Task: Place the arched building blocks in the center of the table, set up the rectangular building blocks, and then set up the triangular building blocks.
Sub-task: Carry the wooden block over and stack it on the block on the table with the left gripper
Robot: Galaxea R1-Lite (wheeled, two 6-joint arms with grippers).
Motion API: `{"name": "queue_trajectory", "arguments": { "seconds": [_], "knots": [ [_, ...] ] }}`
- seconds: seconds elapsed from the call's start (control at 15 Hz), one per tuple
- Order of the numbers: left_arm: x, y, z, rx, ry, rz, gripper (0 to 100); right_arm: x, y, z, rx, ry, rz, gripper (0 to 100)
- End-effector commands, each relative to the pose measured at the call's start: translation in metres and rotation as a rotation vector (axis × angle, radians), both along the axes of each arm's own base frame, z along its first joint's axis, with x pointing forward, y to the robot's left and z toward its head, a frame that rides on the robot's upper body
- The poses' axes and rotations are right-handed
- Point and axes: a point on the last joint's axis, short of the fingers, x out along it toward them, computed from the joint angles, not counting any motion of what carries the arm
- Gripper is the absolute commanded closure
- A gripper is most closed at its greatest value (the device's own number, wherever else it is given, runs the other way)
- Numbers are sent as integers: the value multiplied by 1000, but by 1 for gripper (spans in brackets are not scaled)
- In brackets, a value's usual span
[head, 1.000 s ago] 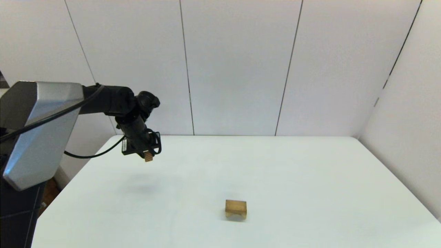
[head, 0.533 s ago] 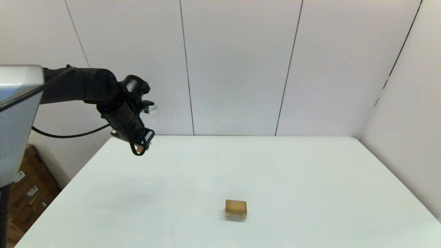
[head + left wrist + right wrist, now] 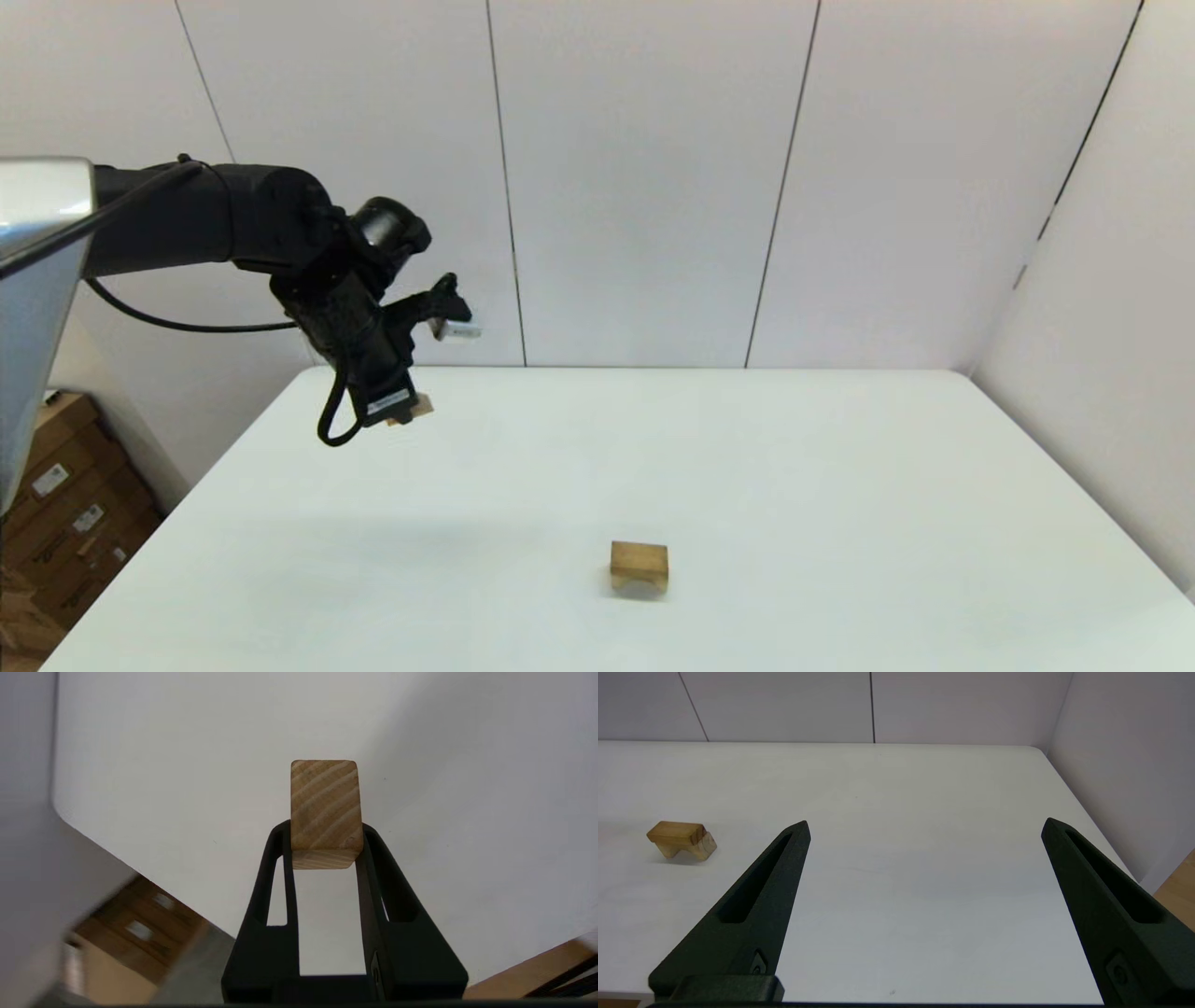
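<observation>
Between my left gripper (image 3: pixel 326 835) fingers sits the rectangular block (image 3: pixel 326 812), clamped near its lower end, most of its length projecting past the fingertips; grain stripes run diagonally across the visible face. Head view: this gripper hangs in the air above the far-left part of the table (image 3: pixel 840 485), well apart from the arched block (image 3: pixel 639 566).

Arched block: standing on its two feet, cut-out facing down, on the near-middle of the table. Judged as placed; step one looks done.

Step in hand, by my reading: carry the rectangular block across to the arch and set it up there. Not yet done.

Triangular block: not visible in any view. That step is still to come.

Right gripper (image 3: pixel 924 826): fingers spread wide, holding nothing, raised well above table height, the arched block well off to one side in its wrist view. Idle.
</observation>
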Motion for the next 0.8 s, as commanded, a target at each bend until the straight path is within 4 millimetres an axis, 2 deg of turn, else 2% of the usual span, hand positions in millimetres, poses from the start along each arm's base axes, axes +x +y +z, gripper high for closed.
{"name": "queue_trajectory", "arguments": {
  "seconds": [0.07, 0.27, 0.8],
  "knots": [
    [-5, -8, 5, 51, -15, -365, 100, 0, 0, 0, 0, 0, 2, 0],
    [-12, -29, 5, 57, -18, -489, 100, 0, 0, 0, 0, 0, 0, 0],
    [-39, -113, -7, 47, 16, -685, 100, 0, 0, 0, 0, 1, 0, 0]
  ]
}}
